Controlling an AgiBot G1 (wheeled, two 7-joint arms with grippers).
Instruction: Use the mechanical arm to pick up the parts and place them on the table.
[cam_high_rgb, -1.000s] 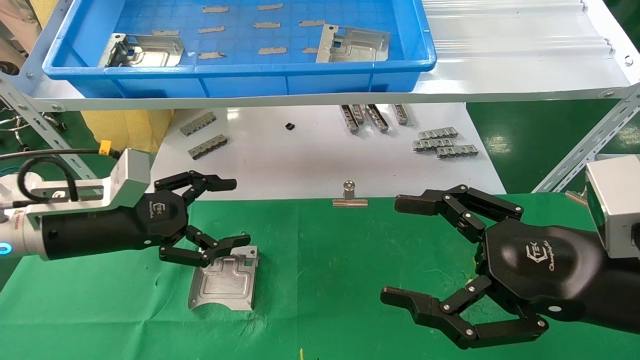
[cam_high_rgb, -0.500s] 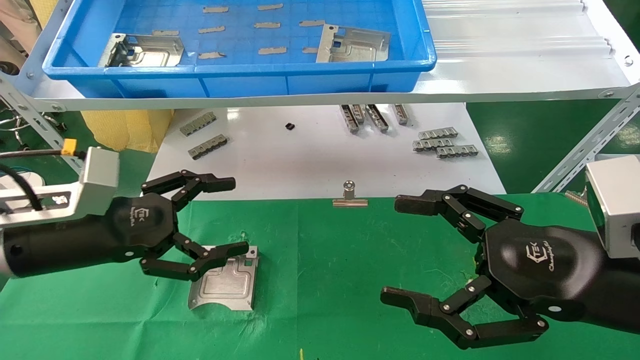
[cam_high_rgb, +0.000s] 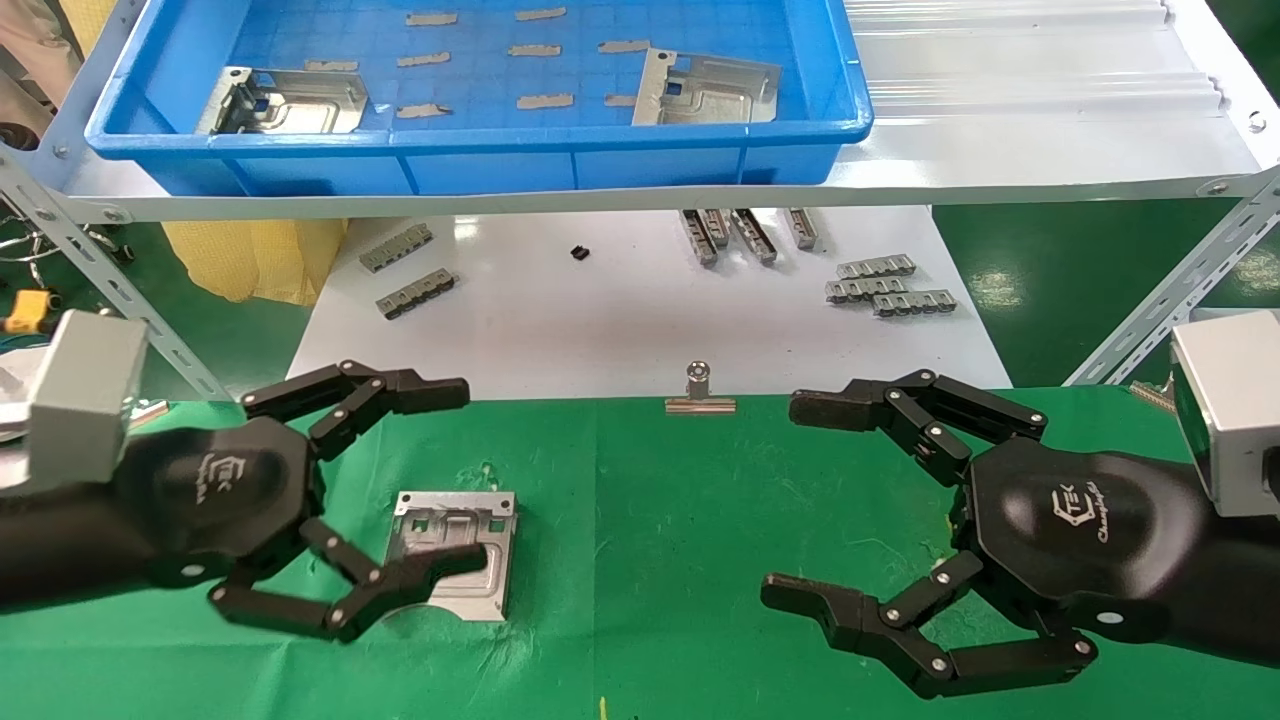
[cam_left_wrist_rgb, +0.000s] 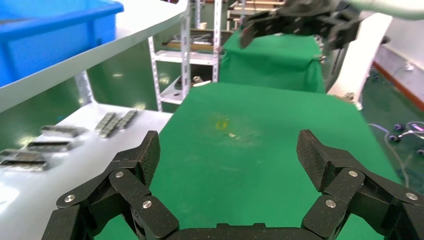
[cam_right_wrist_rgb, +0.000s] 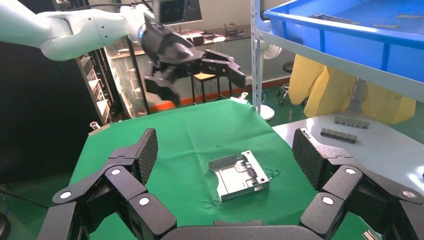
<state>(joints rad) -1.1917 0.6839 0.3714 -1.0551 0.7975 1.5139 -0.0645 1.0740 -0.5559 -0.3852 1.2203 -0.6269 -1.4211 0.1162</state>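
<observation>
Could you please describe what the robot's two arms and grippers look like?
Both match: the left gripper and the right gripper have a glossy black hexagonal palm with a white logo and jointed matte-black fingers with silver rivets. A silver block sits at each wrist. In the right wrist view, the left arm's casing is white.

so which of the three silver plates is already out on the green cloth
The plate beside the left gripper, lying alone on the green cloth. The other two plates sit in the blue bin on the shelf.
</observation>
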